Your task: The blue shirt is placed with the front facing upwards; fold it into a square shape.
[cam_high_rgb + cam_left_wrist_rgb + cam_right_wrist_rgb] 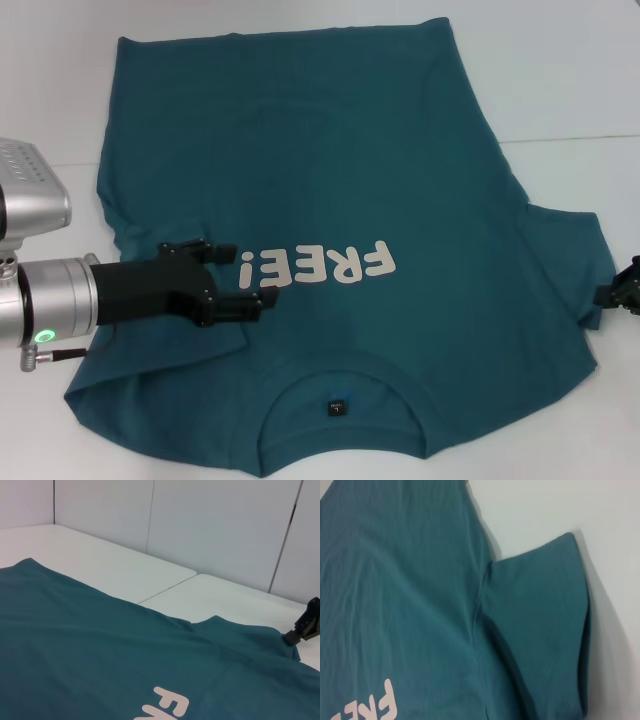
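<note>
Teal-blue cotton covers most of the white table [560,60]: the blue shirt [330,160] lies spread flat, front up, collar toward the robot and hem at the far side. The white "FREE!" lettering [320,266] runs across the chest, and a small dark neck label [337,407] sits inside the collar.

The left gripper [252,277] reaches in from the robot's left, low over the shirt. Its two black fingers point toward the lettering with a clear gap between them, parted and holding nothing. One fingertip ends just beside the exclamation mark. The cloth on that side looks folded in over the body, so no left sleeve sticks out, and the arm lies across that fold.

The right gripper [627,287] shows only as a black piece at the picture's edge, right at the outer hem of the right sleeve [540,630]. It seems to touch the cloth there, and its fingers are nearly closed. The right sleeve lies partly folded on the table, with a soft crease where it meets the body.
</note>
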